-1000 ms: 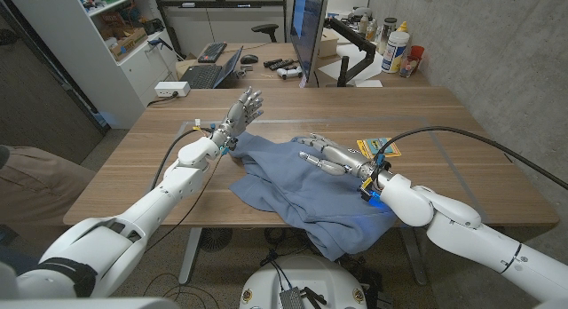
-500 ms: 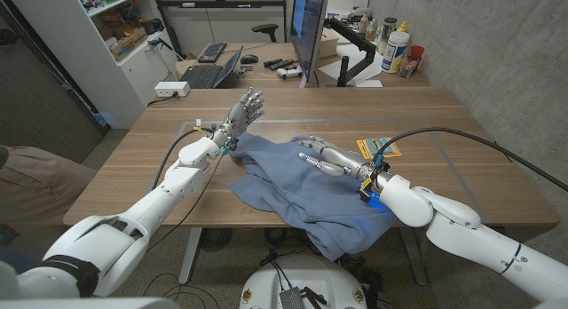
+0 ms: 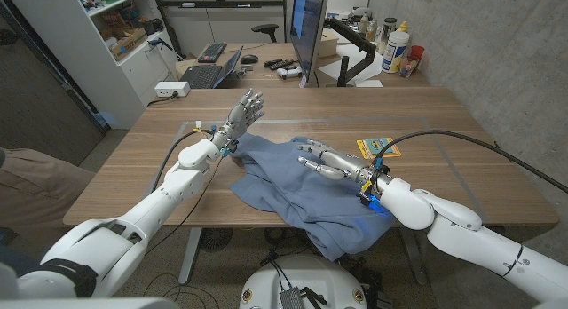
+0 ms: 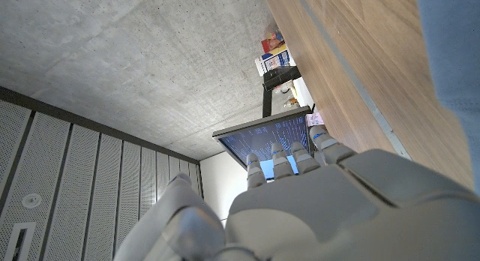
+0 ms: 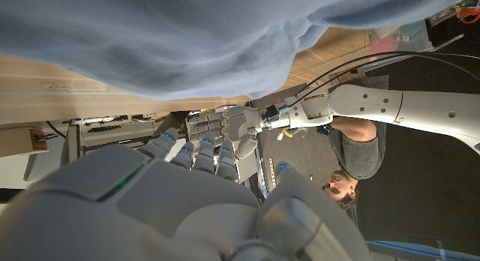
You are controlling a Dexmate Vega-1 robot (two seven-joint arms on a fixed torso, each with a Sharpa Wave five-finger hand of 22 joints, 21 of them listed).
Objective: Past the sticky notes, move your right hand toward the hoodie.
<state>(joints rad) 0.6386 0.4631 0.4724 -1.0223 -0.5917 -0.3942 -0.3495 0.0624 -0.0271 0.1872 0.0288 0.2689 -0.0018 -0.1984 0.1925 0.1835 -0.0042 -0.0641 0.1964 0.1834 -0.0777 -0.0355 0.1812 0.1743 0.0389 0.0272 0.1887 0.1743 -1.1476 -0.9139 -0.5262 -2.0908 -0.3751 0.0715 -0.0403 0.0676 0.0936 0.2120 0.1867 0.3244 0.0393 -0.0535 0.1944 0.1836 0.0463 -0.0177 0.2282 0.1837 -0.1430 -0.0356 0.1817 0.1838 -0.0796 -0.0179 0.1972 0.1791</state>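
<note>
Left hand [image 3: 243, 110]: raised beside the garment's far left corner, fingers spread, nothing held. Hoodie [image 3: 293, 189]: blue, crumpled mid-table, front edge overhanging; I judged it soft, light, best pinched at a raised fold. Right hand [image 3: 330, 160]: fingers extended, empty, over the cloth. Sticky notes [image 3: 379, 148]: just right of it.

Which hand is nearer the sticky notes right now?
Right. The right hand hovers over the hoodie, just beside the sticky notes; the left hand is raised beyond the hoodie's far edge.
</note>
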